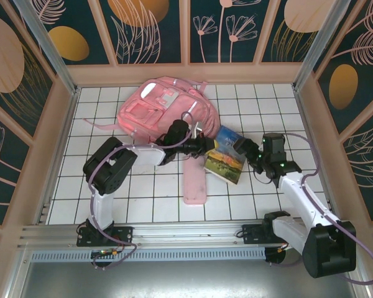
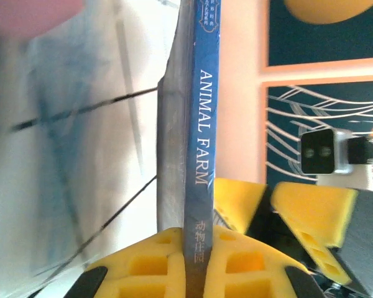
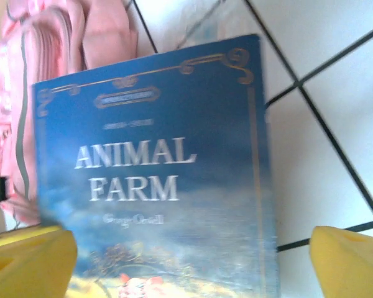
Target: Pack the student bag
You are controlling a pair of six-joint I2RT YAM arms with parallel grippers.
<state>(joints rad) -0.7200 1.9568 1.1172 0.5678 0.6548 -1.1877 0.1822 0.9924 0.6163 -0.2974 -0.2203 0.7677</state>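
Book (image 1: 224,164) (Animal Farm) beside pencil case (image 1: 194,181), near student bag (image 1: 150,110)

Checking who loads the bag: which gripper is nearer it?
Left. The left gripper is beside the bag, shut on the book; the right gripper, open, is past the book.

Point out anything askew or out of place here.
The blue paperback book titled Animal Farm is askew to the tile grid beside the pink fabric backpack, not inside it, pinched at its spine by the left tool. The open right tool straddles its cover.
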